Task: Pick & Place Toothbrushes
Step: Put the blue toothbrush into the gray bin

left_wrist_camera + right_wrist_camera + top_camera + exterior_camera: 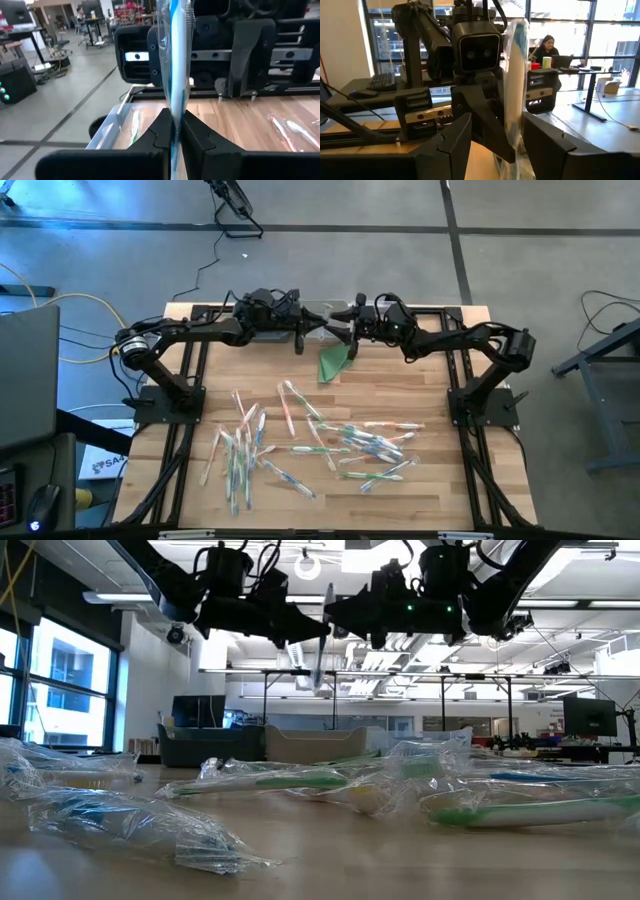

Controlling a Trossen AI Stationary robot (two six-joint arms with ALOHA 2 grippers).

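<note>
Wooden slats make up the surface (440,480), which fills the middle of the high view. Across its lower centre lies the scatter of toothbrushes (330,445), each in a clear wrapper, with green, blue or pink accents. A folded green triangle (335,363) sits above them, near the frame's centre. At the top centre the two arms meet. The left gripper (172,130) is clamped together on a wrapped blue toothbrush (176,65), holding it upright. The right gripper (492,135) faces it with fingers apart, either side of the same toothbrush, not yet pinching.

These sticks look light and stiff, but the crinkly film is probably slippery, so a hold on the firm handle, not on loose wrapper, seems safest. A clear bin (112,131) shows at the surface's far edge in the left wrist view, with what looks like a wrapped toothbrush inside; its contents are hard to make out.
</note>
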